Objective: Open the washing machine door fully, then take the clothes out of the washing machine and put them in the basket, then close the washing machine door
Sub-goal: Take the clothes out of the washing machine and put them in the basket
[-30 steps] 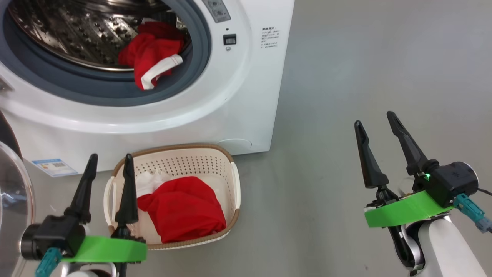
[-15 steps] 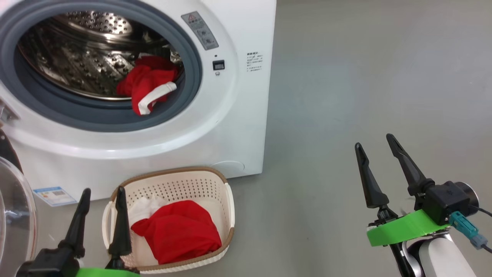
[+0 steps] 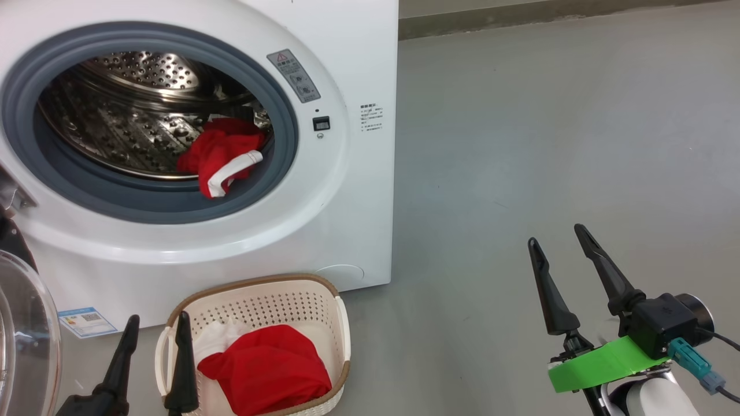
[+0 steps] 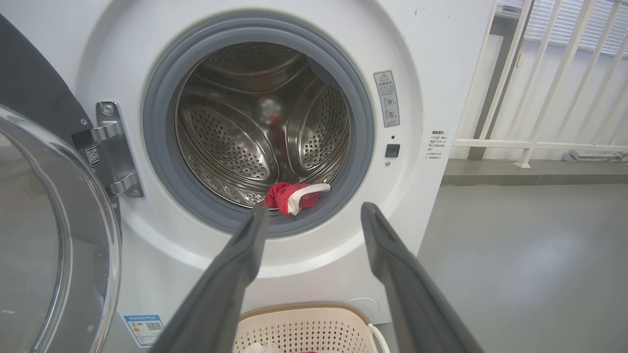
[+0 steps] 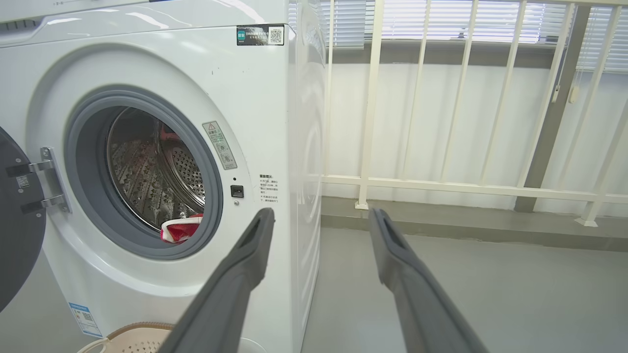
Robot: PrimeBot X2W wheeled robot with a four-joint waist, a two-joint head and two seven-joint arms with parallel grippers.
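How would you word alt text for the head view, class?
An open white washing machine holds a red garment at the drum's front edge. Below, a cream basket holds more red clothes; the left gripper and right gripper have jaws open.

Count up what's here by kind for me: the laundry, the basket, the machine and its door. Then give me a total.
Red garments: 2
White cloth: 1
Basket: 1
Washing machine: 1
Washing machine door: 1
Total: 6
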